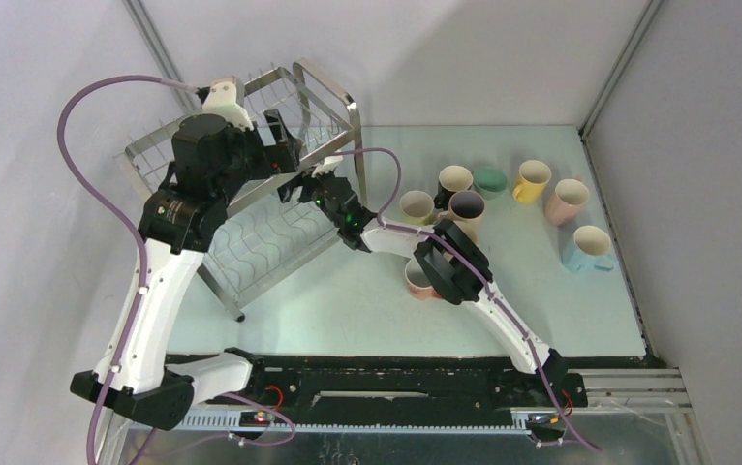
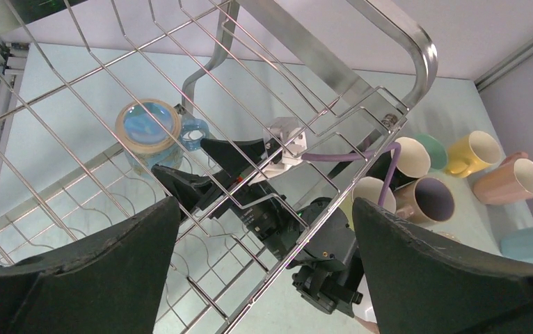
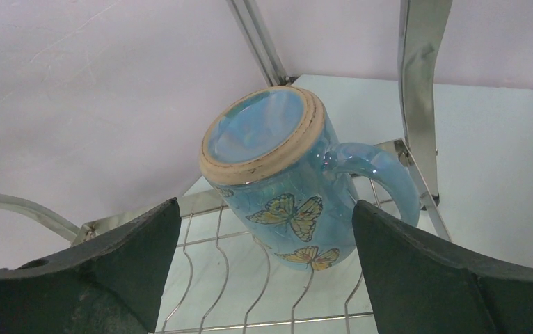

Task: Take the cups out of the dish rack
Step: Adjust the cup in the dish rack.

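Eight cups (image 1: pixel 532 180) stand on the counter (image 1: pixel 328 310) at 2 o'clock in the top view. One of them, a pink cup (image 1: pixel 416 283), is half hidden under your right arm (image 1: pixel 503 320). One light blue mug (image 3: pixel 284 195) sits upside down on the dish rack (image 1: pixel 251 247)'s lower tier at 10 o'clock. It is glossy, with butterfly prints, a bare beige foot ring and its handle toward 3 o'clock in the right wrist view. Your right hand (image 1: pixel 299 186) is spread wide just short of it, holding nothing. Your left hand (image 2: pixel 264 209) hangs released above the upper wires (image 2: pixel 97 76), which bar its way. The mug's rim is out of sight.
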`<act>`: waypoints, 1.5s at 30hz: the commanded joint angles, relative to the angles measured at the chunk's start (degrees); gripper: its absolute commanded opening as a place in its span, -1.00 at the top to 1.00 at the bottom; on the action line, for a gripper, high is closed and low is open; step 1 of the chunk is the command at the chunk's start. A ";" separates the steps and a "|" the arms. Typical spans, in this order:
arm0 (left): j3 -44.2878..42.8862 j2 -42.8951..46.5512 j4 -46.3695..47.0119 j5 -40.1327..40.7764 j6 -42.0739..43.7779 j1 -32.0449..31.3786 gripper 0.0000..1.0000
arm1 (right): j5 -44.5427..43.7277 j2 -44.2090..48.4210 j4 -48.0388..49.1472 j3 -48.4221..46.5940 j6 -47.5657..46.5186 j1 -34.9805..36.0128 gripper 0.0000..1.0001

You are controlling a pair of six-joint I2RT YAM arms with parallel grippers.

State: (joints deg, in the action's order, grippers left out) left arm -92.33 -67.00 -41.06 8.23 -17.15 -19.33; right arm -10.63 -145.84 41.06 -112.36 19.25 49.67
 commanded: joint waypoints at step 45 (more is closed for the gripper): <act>1.32 0.38 2.54 -5.95 -0.68 0.29 -1.00 | 19.97 -6.30 -8.57 -15.85 -6.96 -5.90 -0.99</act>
State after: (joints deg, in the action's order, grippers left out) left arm -91.81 -66.74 -39.83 3.81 -17.10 -19.31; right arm 4.67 -150.87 36.67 -124.16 8.88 45.19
